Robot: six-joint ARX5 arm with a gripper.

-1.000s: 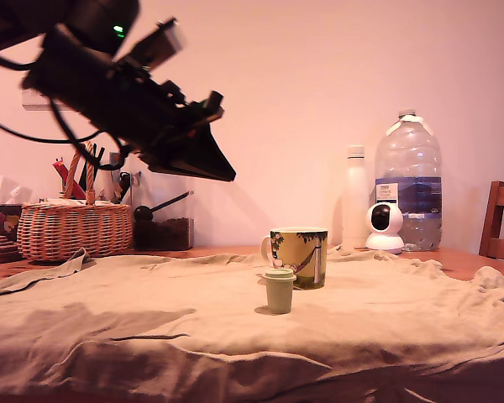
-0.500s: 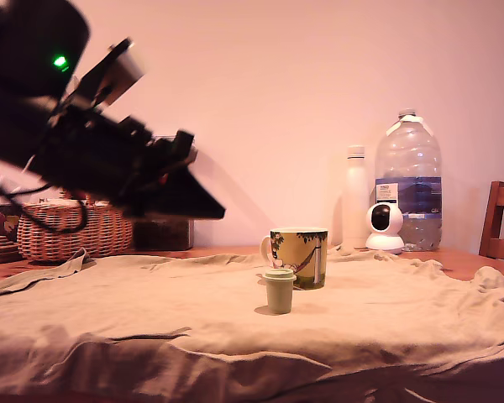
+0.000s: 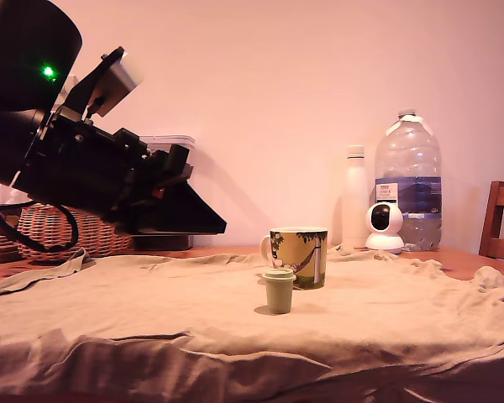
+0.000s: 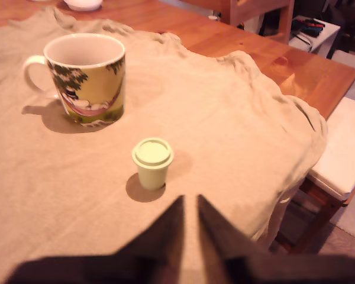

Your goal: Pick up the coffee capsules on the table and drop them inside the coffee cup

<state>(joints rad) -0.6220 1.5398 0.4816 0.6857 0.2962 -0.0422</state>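
Beige cloth (image 4: pixel 236 148) covers a wooden table against a plain wall. On it a pale green capsule (image 4: pixel 152 162) stands upright, rim up, just beside the mug (image 4: pixel 89 77) but apart from it; no blue capsule shows. The gripper (image 4: pixel 189 204) hangs above the cloth, tips nearly together with only a thin slit between, pointing a little to the right of and above the capsule, which lies just ahead of the tips. In the exterior view the gripper (image 3: pixel 218 225) sits well to the left of the capsule (image 3: pixel 279 290), higher than it. To grasp, I judge the jaws must part first.
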